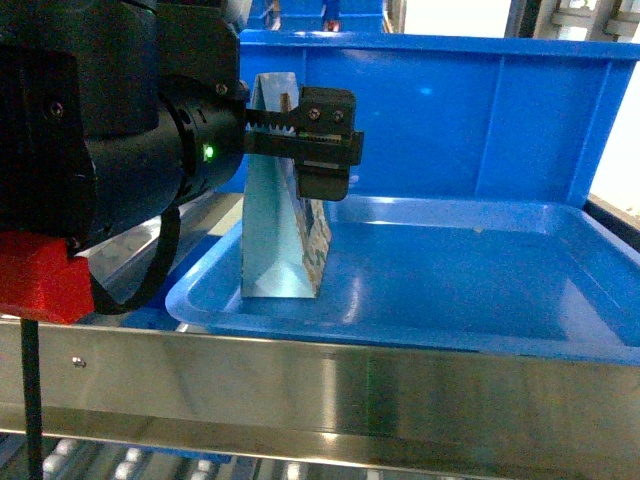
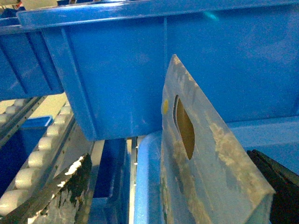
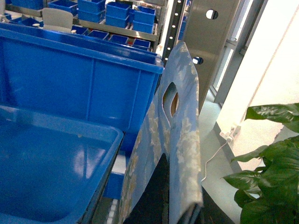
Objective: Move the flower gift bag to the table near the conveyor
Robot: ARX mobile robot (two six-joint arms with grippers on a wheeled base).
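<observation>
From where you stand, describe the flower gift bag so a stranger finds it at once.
Find the shallow blue tray behind the steel rail, before the tall blue bin. At the tray's left end stands the flower gift bag, upright, with the left gripper at its top. It is the only pale, printed thing in the tray.
</observation>
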